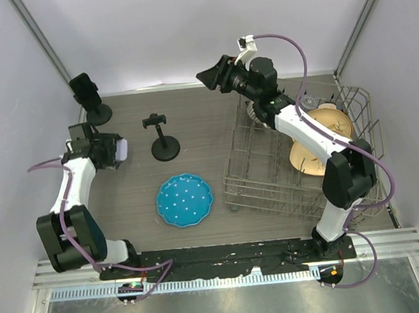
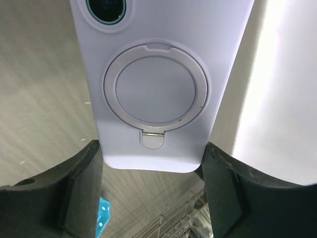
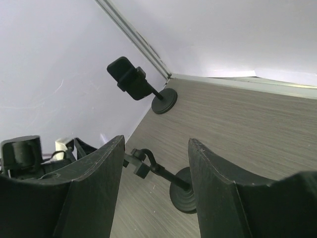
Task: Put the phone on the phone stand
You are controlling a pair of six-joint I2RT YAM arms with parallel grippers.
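Observation:
The phone [image 2: 158, 89], in a pale lavender case with a round ring holder on its back, sits between the fingers of my left gripper [image 2: 152, 151], which press against both its sides. From above, the phone [image 1: 124, 150] and left gripper [image 1: 113, 151] are at the left of the table. One black phone stand [image 1: 161, 135] is mid-table, to the right of the phone; another [image 1: 87, 93] stands in the back left corner. My right gripper [image 1: 210, 76] hangs open and empty in the air at the back, and through its fingers [image 3: 99, 178] both stands [image 3: 158, 171] [image 3: 131, 79] show.
A blue dotted plate [image 1: 184, 200] lies near the front middle. A wire dish rack [image 1: 265, 177] fills the right side, with wooden dishes [image 1: 331, 121] in it. White walls close in on the left, back and right.

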